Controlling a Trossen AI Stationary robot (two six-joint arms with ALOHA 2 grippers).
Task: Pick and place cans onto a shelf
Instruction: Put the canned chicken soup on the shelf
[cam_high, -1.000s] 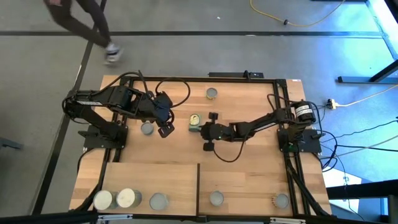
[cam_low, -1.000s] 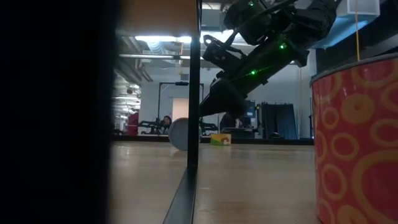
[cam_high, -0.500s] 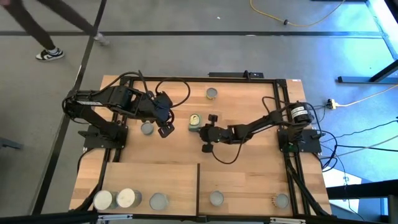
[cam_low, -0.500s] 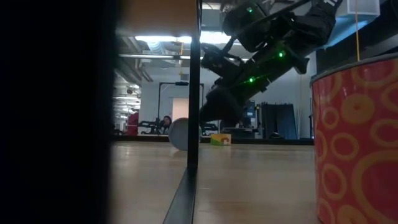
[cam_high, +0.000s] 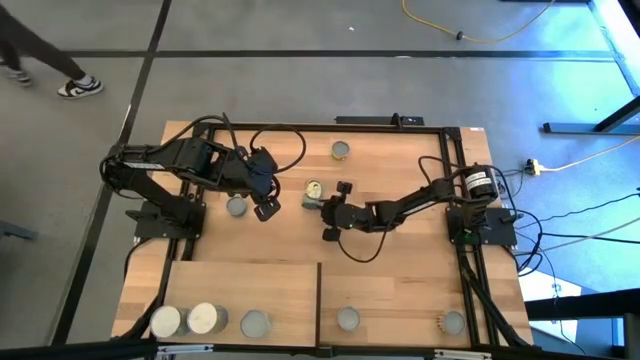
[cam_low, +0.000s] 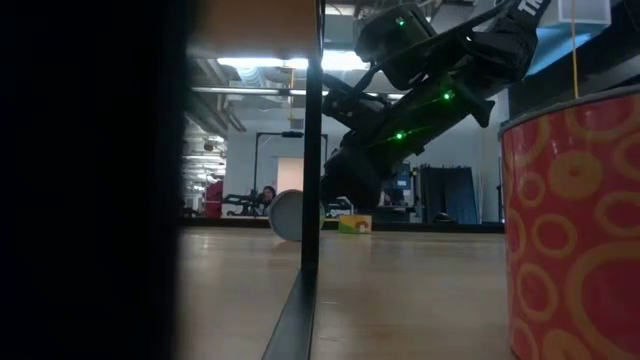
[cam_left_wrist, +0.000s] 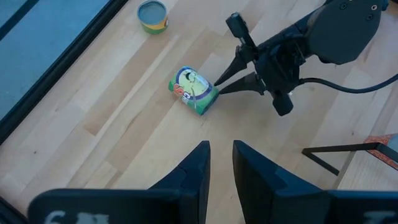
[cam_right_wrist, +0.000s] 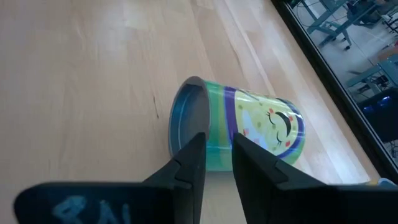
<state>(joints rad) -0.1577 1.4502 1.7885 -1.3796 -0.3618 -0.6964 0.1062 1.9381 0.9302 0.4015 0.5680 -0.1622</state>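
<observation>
right gripper (cam_right_wrist: 216, 155) is seen just short of a tipped can (cam_right_wrist: 239, 130), fingers nearly together with a thin slit, nothing pinched. the can lies on its side on the tabletop (cam_high: 400, 250) mid-table, green-yellow label up, metal end toward the gripper. judged light, rigid, smooth-walled, liable to roll; best taken across the curved side near mid-length, after spreading wider. left gripper (cam_left_wrist: 221, 163) hangs farther off, likewise narrow, empty. an upright can (cam_high: 341, 150) stands near the far edge. five cans sit on the shelf (cam_high: 290, 285).
</observation>
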